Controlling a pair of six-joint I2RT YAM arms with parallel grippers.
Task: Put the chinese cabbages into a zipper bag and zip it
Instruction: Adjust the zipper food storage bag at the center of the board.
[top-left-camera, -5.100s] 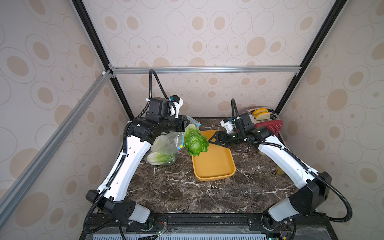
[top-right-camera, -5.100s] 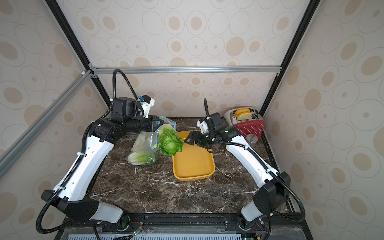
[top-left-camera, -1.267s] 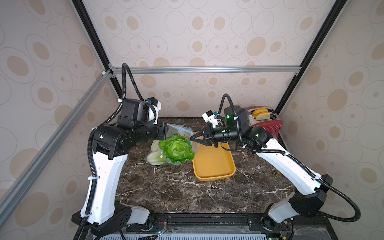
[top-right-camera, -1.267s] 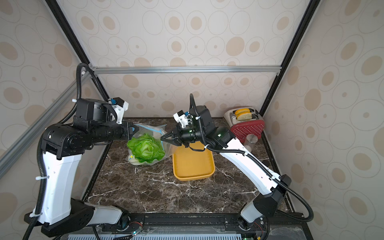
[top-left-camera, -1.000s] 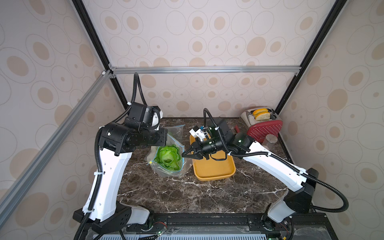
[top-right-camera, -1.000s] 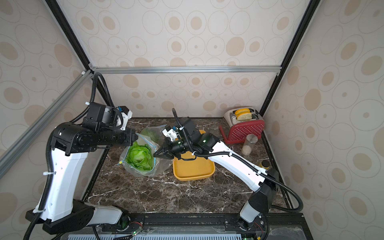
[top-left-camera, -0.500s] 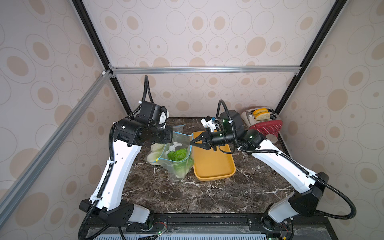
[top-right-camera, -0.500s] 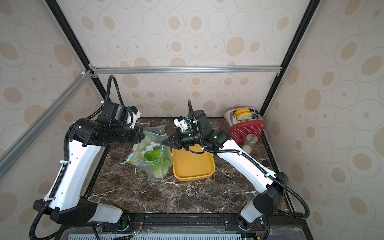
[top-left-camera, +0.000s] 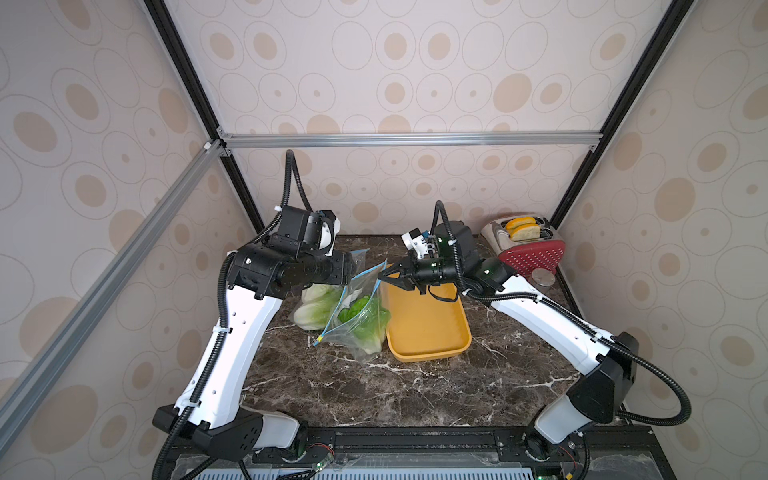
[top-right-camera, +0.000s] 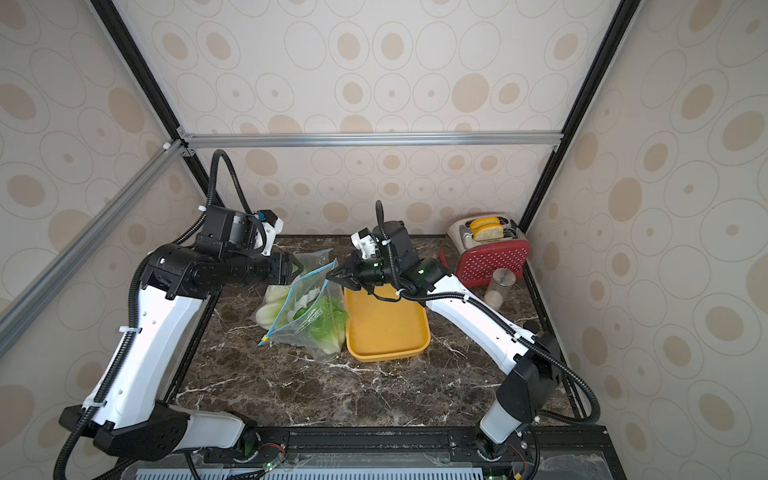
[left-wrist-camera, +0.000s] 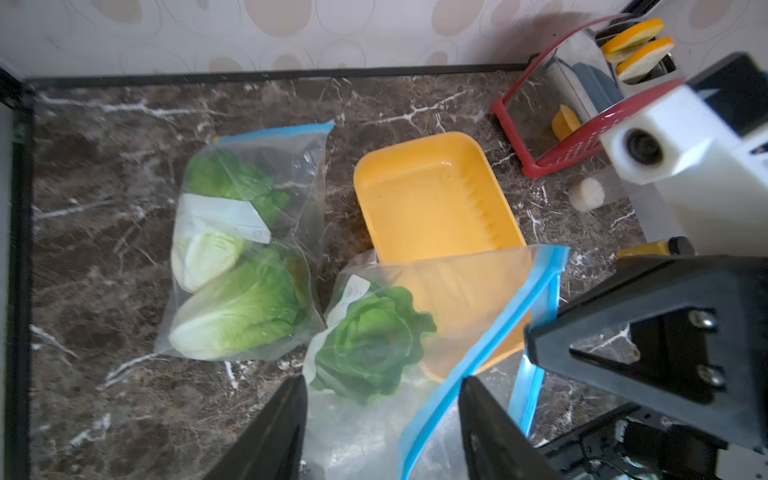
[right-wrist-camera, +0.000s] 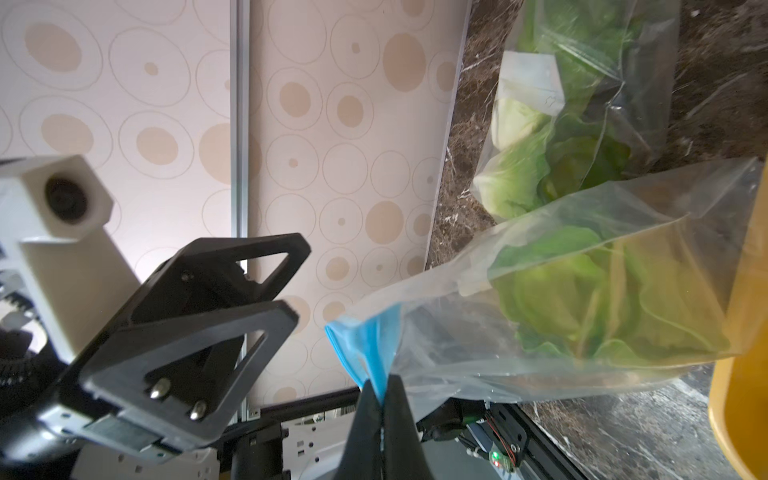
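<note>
Pinching zipper bag (top-left-camera: 358, 332) by its blue rim

Right gripper (right-wrist-camera: 380, 395), pressed together on the rim, holds the bag up over the counter (top-left-camera: 374, 395) with one cabbage (left-wrist-camera: 370, 345) inside. Left gripper (left-wrist-camera: 382, 386) stands spread, the rim just beyond its fingertips. A second bag (left-wrist-camera: 249, 249) with two cabbages (left-wrist-camera: 237, 316) lies behind. A yellow tray (top-left-camera: 428, 332) sits just beside, and a toaster (top-left-camera: 519, 228) stands in the back corner.

Both arms, the left arm (top-left-camera: 241, 340) and the right arm (top-left-camera: 544, 320), had white shells between black joints. Ribbed black cables (top-left-camera: 286, 178) looped along them, tied down with white zip ties (top-left-camera: 220, 330). Each wrist bore a white camera block (left-wrist-camera: 665, 137). The left gripper (right-wrist-camera: 301, 282) had black fingers (right-wrist-camera: 174, 399) shaped as hollow triangular frames, fixed with silver screws.
</note>
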